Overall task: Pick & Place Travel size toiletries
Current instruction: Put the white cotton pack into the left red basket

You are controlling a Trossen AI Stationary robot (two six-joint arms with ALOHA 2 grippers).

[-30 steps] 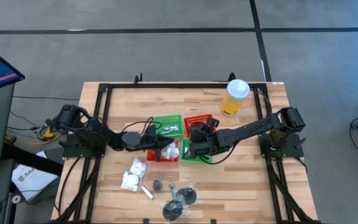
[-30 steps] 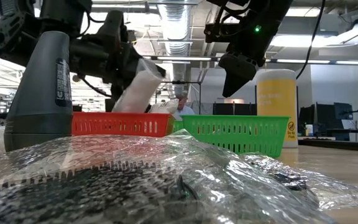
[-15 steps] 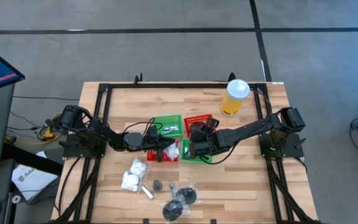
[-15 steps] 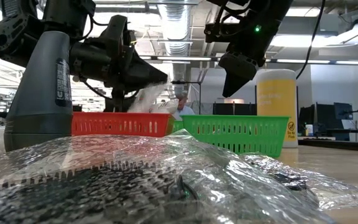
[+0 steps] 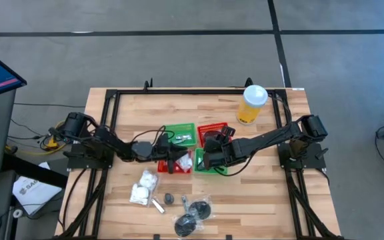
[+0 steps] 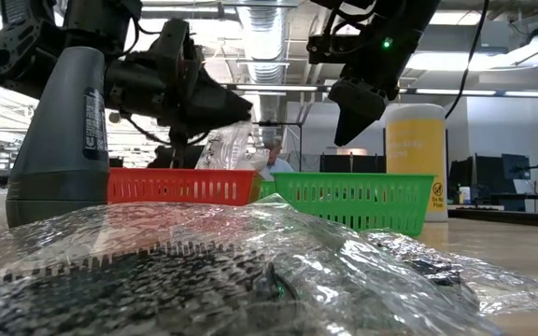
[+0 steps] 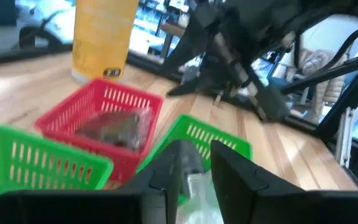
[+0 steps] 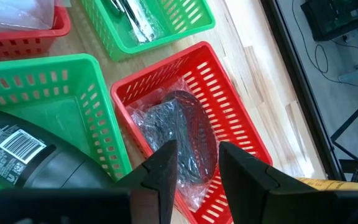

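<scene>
My left gripper (image 5: 177, 161) (image 6: 234, 106) (image 7: 205, 169) hovers open over the near red basket (image 5: 167, 167) (image 6: 180, 185). A white puffy packet (image 6: 223, 149) stands tilted inside that basket, just below the fingertips and apart from them. My right gripper (image 5: 206, 158) (image 6: 351, 114) (image 8: 194, 165) hangs open and empty above the near green basket (image 6: 353, 198) (image 8: 36, 93). More white packets (image 5: 143, 186), a thin tube (image 5: 157, 205) and wrapped dark discs (image 5: 193, 217) lie on the table's near part.
The far green basket (image 5: 179, 136) holds silvery tubes (image 8: 131, 17); the far red basket (image 8: 225, 124) holds a wrapped dark disc (image 8: 182, 134). A grey bottle with a barcode label (image 8: 23, 158) shows under the right wrist. The yellow cup (image 5: 252, 104) stands at the far right.
The white packet hung tilted from my left gripper a second ago. It has since dropped away from the fingers and now stands in the near red basket. My left gripper has stayed in place. The right arm has kept still.
</scene>
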